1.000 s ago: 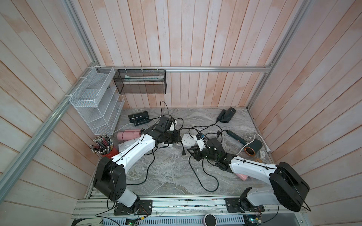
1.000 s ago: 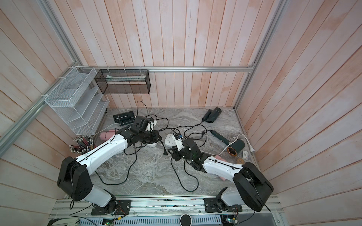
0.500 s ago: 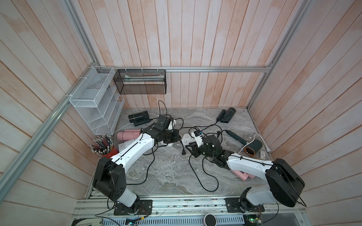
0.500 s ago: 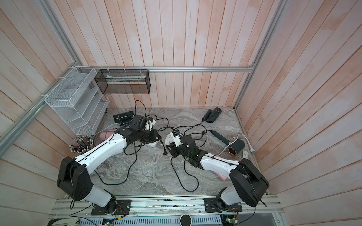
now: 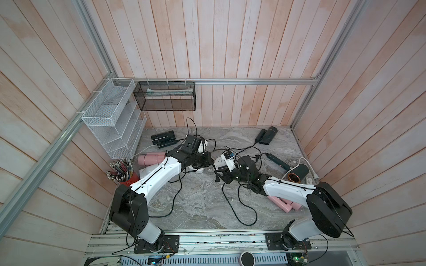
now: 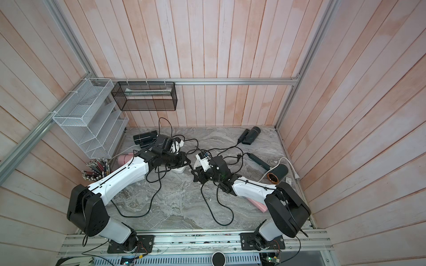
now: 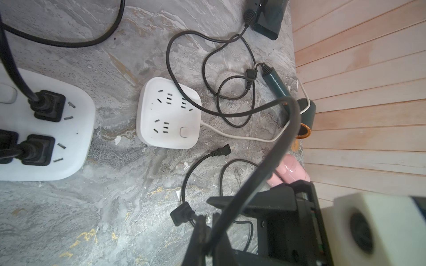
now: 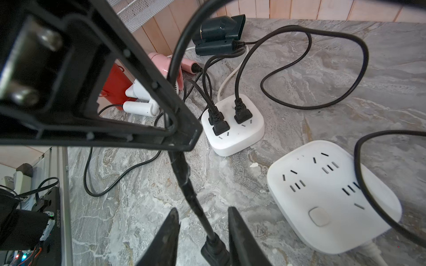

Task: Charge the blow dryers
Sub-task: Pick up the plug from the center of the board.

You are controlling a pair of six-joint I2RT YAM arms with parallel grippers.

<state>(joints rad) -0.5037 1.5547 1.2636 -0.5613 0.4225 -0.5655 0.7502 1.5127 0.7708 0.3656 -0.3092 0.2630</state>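
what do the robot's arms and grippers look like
The left arm and right arm have white link shells, black joints and bulky black shoulder housings, with a thin black cable along each white link. The left gripper and right gripper are black with tapered fingers; a white camera box sits on the right wrist.

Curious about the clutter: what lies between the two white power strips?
Between the plugged strip and the empty strip, only bare marble with a tiny white fleck, seen in the left wrist view.

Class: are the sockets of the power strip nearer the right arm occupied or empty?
Empty: every slot on the power strip shows, no plug inserted.
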